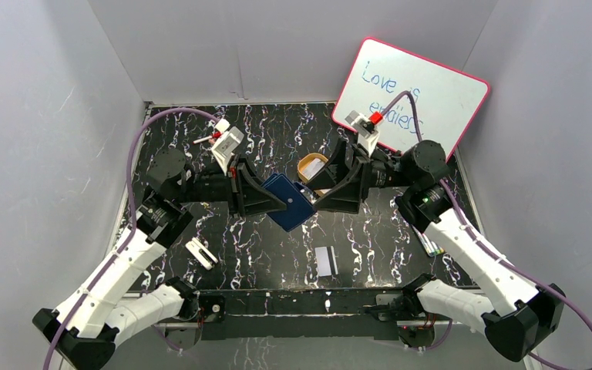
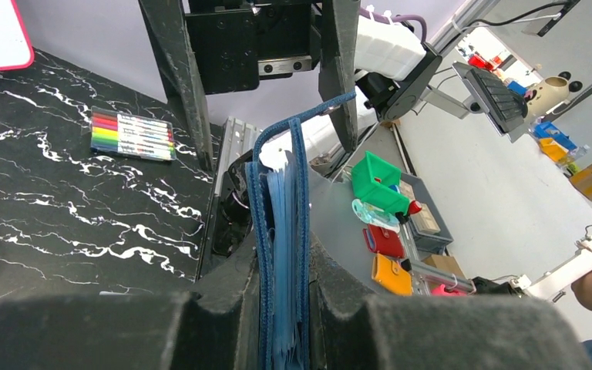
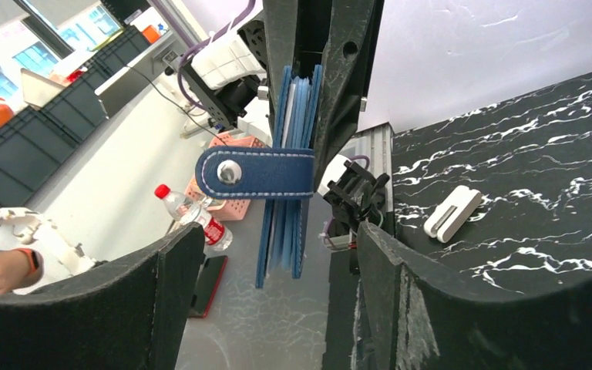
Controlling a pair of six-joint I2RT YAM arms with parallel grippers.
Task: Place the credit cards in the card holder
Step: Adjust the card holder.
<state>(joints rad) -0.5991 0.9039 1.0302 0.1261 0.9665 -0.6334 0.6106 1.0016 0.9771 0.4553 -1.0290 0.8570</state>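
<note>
Over black marbled table (image 1: 370,247) hangs navy card holder (image 1: 291,204).

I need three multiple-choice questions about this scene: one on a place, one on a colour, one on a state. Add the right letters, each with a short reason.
1. Where is the pale plastic card with a dark stripe?
A) flat on the black marbled table
B) in the right gripper
C) inside the holder

2. What colour is the rim of the rectangular whiteboard?
A) green
B) pink
C) yellow

3. What is the state of the small navy-blue folding card holder?
A) lying on the table
B) held by both grippers
C) clamped in the left gripper

Key: 1 A, it lies near the arm bases. 2 B, the border is pink. 3 C, the right gripper stands open.
</note>
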